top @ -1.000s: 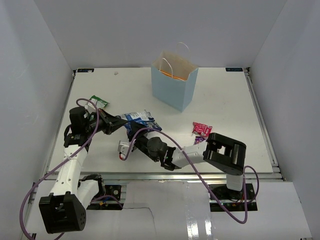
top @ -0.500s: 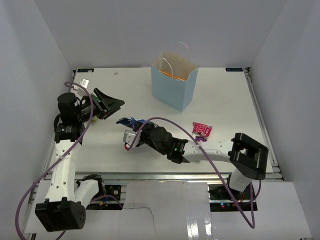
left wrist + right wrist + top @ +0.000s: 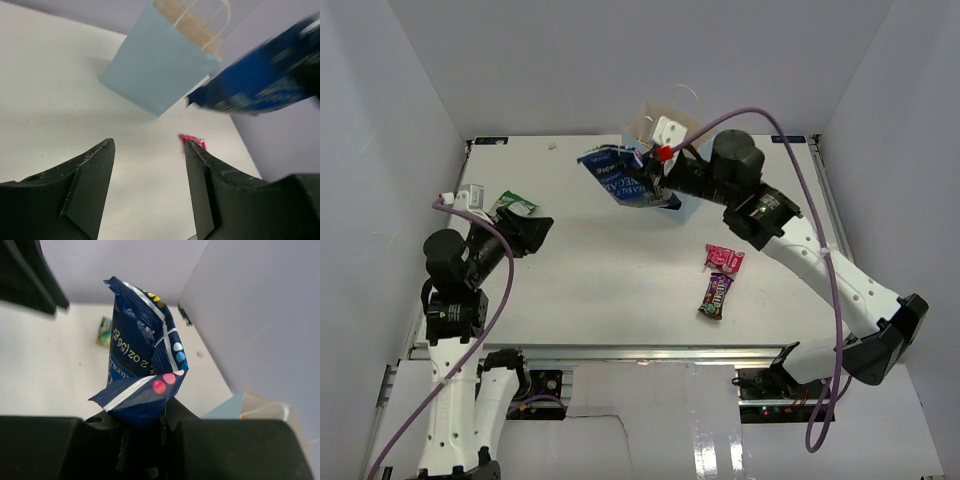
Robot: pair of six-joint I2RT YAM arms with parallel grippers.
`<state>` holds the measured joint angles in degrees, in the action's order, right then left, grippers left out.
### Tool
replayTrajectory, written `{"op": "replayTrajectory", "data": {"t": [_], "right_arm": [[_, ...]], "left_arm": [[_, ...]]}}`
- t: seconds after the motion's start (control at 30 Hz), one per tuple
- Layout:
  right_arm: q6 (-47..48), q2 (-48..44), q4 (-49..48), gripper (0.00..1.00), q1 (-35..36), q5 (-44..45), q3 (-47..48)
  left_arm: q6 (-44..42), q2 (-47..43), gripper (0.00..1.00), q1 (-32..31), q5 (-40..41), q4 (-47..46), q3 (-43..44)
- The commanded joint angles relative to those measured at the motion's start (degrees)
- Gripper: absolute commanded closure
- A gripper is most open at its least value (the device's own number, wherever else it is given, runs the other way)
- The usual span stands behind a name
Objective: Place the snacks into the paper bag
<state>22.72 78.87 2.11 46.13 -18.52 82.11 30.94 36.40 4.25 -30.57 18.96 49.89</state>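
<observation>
White table (image 3: 620, 290) between pale walls (image 3: 620, 60), light blue paper bag (image 3: 160, 75) upright, orange sliver (image 3: 241, 416) inside, right gripper (image 3: 145, 425) clamping blue chip bag (image 3: 620, 178) aloft nearby, left gripper (image 3: 150, 190) spread, empty.

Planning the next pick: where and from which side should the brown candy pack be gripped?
From straight above, pinching the candy pack across its narrow width at the middle. It lies flat on the table, long and slim, both long sides free; the pink packet sits close to its far end, so avoid that end.
</observation>
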Motion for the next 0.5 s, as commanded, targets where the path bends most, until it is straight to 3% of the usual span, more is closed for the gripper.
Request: {"op": "replayTrajectory", "data": {"t": [0.0, 0.27, 0.47], "right_arm": [[-10.7, 0.0, 3.3, 0.92, -5.5, -8.2, 10.2], [-19.6, 12.3, 1.2, 0.92, -18.4, -7.4, 37.5], [-22.3, 22.0, -5.5, 0.92, -23.8, -8.0, 43.6]], "left_arm": [[-6.2, -1.0, 0.31, -0.1, 1.7, -0.8, -6.5], [-9.3, -2.7, 0.31, 0.0, -0.6, -4.0, -12.8], [-9.5, -3.1, 0.31, 0.0, -0.8, -4.4, -13.5]]}}
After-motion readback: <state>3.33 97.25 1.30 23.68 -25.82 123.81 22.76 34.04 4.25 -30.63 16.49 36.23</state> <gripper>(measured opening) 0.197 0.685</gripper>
